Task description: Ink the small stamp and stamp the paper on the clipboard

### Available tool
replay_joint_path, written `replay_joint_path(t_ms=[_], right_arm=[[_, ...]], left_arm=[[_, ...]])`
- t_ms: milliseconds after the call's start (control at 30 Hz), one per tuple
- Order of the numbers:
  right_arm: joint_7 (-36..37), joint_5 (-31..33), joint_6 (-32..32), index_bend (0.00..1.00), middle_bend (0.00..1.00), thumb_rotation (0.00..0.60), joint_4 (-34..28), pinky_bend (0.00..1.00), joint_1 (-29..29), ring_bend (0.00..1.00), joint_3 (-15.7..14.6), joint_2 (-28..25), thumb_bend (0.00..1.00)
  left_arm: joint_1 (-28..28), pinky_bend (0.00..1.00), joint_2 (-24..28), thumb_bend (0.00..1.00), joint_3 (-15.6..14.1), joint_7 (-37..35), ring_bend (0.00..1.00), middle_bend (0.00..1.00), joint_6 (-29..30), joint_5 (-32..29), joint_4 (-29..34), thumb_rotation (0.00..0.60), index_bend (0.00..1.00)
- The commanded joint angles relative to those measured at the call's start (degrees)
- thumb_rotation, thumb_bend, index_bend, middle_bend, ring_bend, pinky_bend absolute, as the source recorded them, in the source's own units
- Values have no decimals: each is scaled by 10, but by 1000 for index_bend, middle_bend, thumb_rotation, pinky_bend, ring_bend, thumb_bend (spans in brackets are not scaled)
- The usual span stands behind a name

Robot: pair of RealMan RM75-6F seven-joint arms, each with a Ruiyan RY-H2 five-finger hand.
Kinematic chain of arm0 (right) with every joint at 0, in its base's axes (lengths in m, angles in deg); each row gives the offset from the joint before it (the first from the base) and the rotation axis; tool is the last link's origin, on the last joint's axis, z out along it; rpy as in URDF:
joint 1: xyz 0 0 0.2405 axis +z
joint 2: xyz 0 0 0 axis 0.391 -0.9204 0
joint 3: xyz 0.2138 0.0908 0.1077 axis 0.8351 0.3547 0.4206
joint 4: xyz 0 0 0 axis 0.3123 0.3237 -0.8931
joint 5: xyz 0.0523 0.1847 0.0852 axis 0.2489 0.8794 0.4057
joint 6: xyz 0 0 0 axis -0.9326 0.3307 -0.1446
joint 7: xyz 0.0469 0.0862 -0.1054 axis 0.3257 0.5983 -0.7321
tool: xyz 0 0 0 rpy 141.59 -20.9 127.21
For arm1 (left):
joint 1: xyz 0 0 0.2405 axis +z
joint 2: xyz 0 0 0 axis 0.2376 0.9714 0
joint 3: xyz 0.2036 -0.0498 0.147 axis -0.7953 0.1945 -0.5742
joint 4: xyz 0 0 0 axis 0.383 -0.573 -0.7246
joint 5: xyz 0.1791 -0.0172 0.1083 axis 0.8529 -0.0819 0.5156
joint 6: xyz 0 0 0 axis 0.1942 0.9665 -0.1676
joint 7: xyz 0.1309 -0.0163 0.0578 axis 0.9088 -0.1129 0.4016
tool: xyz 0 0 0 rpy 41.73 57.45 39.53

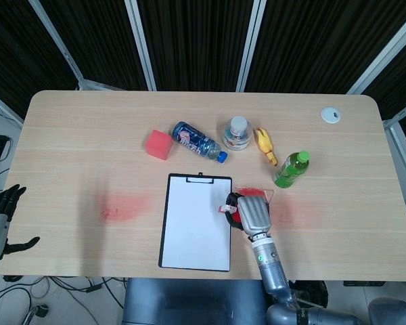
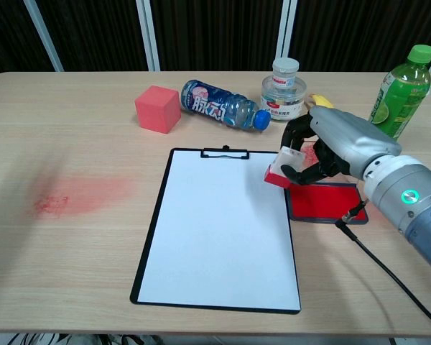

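Note:
A black clipboard (image 1: 164,223) (image 2: 151,237) with a blank white sheet (image 1: 196,220) (image 2: 219,223) lies at the table's front centre. Just right of it sits a red ink pad (image 2: 323,201) (image 1: 271,193), mostly covered by my right hand in the head view. My right hand (image 1: 254,213) (image 2: 330,147) holds the small stamp (image 1: 229,208) (image 2: 281,169), red-based with a white top, tilted over the clipboard's right edge between pad and paper. Whether the stamp touches the board I cannot tell. My left hand (image 1: 0,220) hangs over the table's left edge, fingers spread, holding nothing.
Behind the clipboard are a red cube (image 1: 159,144) (image 2: 158,108), a lying blue bottle (image 1: 197,141) (image 2: 219,106), a small jar (image 1: 237,133) (image 2: 284,88), a yellow toy (image 1: 265,145) and an upright green bottle (image 1: 291,169) (image 2: 399,90). A red smear (image 1: 122,208) marks the table at left.

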Motion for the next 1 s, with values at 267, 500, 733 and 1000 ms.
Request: replay_joint_path(t_ms=[267, 500, 733, 1000], right_arm=[[-37, 24, 10, 934, 807, 600, 23, 903, 26, 877, 20, 40, 635], [-46, 42, 20, 934, 806, 600, 49, 903, 41, 877, 31, 65, 635], [-45, 49, 28, 934, 807, 600, 73, 903, 49, 877, 29, 83, 635], [-46, 54, 31, 934, 806, 600, 87, 903, 51, 877, 27, 90, 635]], left_arm=[[-1, 0, -1, 13, 0, 3, 0, 0, -2, -1, 0, 600, 0], [-3, 0, -1, 13, 1, 2, 0, 0, -6, -7, 1, 600, 0], [-4, 0, 0, 13, 1, 1, 0, 0, -10, -8, 3, 600, 0], [-5, 0, 2, 13, 1, -3, 0, 0, -12, -9, 4, 600, 0]])
